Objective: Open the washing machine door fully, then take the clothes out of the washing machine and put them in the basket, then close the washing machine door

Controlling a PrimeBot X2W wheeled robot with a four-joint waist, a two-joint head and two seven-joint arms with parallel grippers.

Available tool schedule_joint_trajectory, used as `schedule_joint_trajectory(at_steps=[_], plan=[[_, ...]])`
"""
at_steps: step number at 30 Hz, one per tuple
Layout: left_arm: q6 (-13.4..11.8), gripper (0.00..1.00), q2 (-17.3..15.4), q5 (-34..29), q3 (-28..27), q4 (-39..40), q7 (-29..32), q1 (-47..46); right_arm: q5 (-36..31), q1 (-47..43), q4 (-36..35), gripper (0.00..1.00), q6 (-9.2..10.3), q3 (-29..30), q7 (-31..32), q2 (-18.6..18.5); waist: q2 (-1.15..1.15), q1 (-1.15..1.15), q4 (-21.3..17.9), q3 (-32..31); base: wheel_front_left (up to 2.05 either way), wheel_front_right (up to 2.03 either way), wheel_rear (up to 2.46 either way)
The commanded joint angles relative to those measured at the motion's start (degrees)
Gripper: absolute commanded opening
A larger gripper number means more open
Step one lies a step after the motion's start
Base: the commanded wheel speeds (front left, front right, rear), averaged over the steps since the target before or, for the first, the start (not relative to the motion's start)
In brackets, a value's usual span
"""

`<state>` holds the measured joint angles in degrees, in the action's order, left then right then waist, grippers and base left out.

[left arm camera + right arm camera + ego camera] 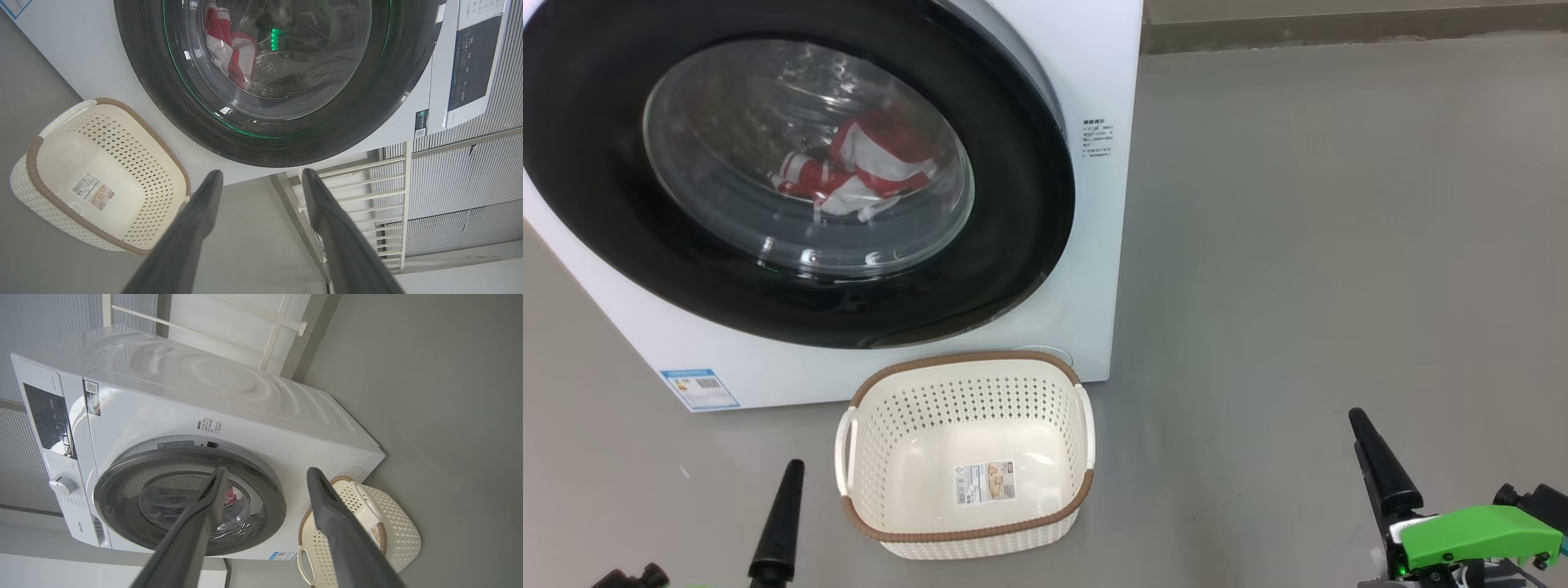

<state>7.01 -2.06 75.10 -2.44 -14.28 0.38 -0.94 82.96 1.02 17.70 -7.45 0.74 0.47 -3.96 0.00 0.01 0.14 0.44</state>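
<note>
Here, with the laundry job not yet begun, I hold both pincers low, spread wide and empty. The left gripper [261, 173] looks up at the washing machine door [727, 122], and the right gripper [266, 470] hangs off to the right over the grey floor [1339, 245].

The door stands slightly ajar on the white washing machine [1094, 82], its glass bowl facing out towards me. It is round, so it has no long axis to line up with. The red-and-white clothes [866, 163] lie bunched behind the glass, and in the head view the heap stretches from lower left to upper right.

The basket [968, 359] stands mouth up on the floor, close under the door's lower edge; I cannot tell whether it touches the cabinet. Its handles [844, 445] sit to left and right, so I judge its long side runs across the machine's front.

Opening comes first. A grey lip [1039, 73] shows along the door's right edge in the head view, and I take that as the likely pull side, though no hinge is visible. I would hook one finger behind that edge. Then I would follow the door's arc rather than haul straight back, and I would watch that the rim swings clear above the basket.
</note>
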Motion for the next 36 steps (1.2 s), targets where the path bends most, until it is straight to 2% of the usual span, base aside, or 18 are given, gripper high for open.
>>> schedule_joint_trajectory(at_steps=[1, 8, 36], plan=[[0.16, 1.0, -1.0, -0.59, -0.49, 1.85, -0.26, -0.51, -0.75, 1.45, -1.3, 1.0, -0.01, -0.41, -0.32, -1.01, 0.0, -0.01, 0.0, -0.01, 0.0, 0.0, 0.0], [0.18, 1.0, -1.19, -7.24, -0.03, 2.43, -1.44, -0.07, -4.81, 1.65, -0.86, 1.0, -0.01, -1.95, -1.51, -1.74, 0.0, -0.01, -0.04, -0.04, 0.0, 0.0, 0.0], [0.24, 1.0, -1.32, -33.46, 0.0, 4.58, -6.31, 0.96, -30.76, 1.24, -0.94, 1.0, -0.02, -3.27, -6.39, -2.76, 0.0, -0.01, -0.19, 0.16, 0.0, 0.0, 0.0]])
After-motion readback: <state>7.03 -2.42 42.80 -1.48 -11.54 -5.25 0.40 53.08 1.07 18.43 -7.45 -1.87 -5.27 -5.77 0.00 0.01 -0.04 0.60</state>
